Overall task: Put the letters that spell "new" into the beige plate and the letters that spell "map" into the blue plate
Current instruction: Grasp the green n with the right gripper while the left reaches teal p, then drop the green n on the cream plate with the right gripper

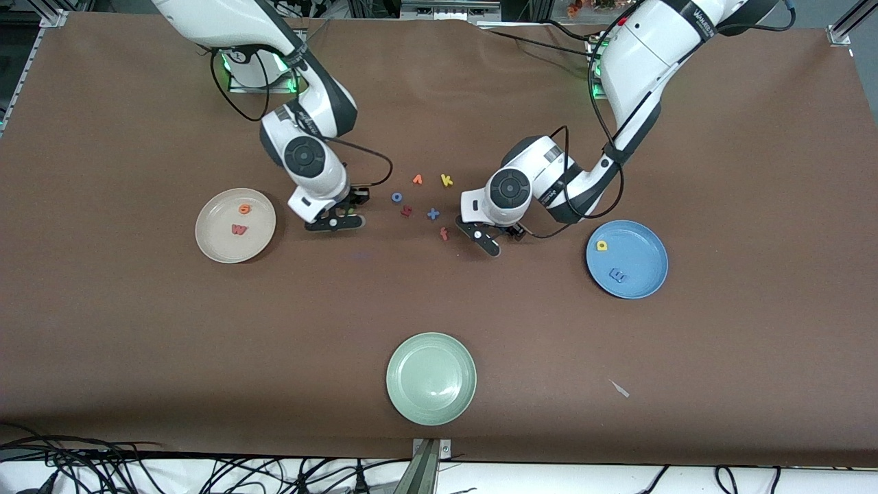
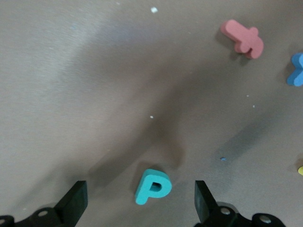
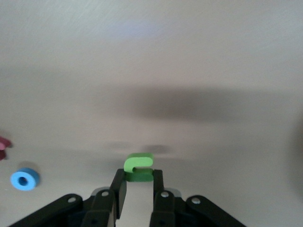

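A brown cloth covers the bench (image 1: 137, 329) from edge to edge, and both arms are down low near its middle. The right gripper (image 3: 135, 187) has its fingers pinched tight on the small green foam n (image 3: 138, 168), a little above the cloth. The left gripper (image 2: 141, 201) hangs with its fingers spread wide, straddling the small teal foam p (image 2: 152, 187), which lies flat on the cloth between them, touching neither.

Toward the right arm's end of the bench sits the round cream-beige plate (image 1: 212, 240), and in it lie the orange foam e (image 1: 244, 209) and the red-pink foam w (image 1: 239, 230). Toward the left arm's end sits the round medium-blue plate (image 1: 648, 274), holding the yellow foam a (image 1: 602, 245) and the blue foam m (image 1: 617, 276).

Loose between the two arms: an orange foam v (image 1: 417, 180), a yellow foam k (image 1: 446, 180), a blue foam o (image 1: 397, 197), a dark red foam letter (image 1: 406, 211), a blue foam x (image 1: 433, 214) and a red foam letter (image 1: 444, 234). A round pale green plate (image 1: 411, 398) sits by the bench's edge nearest the front camera.
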Robot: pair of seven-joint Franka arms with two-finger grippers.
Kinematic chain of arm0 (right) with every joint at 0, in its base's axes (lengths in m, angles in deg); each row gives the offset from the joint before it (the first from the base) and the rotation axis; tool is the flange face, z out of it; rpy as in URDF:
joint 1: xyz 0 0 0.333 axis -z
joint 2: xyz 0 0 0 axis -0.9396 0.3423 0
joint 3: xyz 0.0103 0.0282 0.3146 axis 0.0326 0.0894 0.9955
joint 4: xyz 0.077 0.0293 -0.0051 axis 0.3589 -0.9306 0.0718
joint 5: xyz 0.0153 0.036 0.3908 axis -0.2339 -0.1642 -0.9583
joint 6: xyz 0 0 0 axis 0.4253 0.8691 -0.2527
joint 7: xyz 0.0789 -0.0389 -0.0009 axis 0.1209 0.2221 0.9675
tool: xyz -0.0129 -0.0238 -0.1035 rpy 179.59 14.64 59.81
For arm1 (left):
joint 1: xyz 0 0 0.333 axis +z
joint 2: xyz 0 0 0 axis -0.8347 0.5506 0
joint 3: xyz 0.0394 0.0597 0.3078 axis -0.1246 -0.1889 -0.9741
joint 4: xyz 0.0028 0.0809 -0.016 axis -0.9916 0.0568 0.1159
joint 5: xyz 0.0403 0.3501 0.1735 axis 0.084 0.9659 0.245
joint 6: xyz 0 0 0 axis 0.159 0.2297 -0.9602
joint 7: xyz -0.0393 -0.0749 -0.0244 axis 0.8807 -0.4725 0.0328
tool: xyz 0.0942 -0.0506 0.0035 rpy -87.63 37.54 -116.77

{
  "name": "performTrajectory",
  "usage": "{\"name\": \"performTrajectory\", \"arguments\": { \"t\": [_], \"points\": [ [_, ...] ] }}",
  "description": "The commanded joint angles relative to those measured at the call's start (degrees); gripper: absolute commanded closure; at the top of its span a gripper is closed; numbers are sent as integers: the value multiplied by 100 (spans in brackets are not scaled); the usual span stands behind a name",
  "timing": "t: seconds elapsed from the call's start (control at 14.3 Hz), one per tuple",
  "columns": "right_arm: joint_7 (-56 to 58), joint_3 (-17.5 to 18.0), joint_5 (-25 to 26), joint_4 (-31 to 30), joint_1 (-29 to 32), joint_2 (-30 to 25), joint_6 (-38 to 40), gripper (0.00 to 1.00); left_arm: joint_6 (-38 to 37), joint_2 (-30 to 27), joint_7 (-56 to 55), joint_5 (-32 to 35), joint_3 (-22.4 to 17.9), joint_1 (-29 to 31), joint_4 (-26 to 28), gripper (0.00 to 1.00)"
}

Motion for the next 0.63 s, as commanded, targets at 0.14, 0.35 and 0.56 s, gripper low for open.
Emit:
{"name": "performTrajectory", "arguments": {
  "t": [0.14, 0.35, 0.56],
  "points": [
    [1650, -1016, 46, 53, 0, -491, 746, 90, 77, -41, 64, 166, -8, -64, 55, 2],
    [2591, -1527, 46, 9, 0, -659, 975, 90, 77, -41, 56, 289, -8, -73, 81, 2],
    [3313, -2001, 46, -166, 9, -677, 923, 90, 77, 3, 56, 533, -17, -81, 125, 8]
  ]
}}
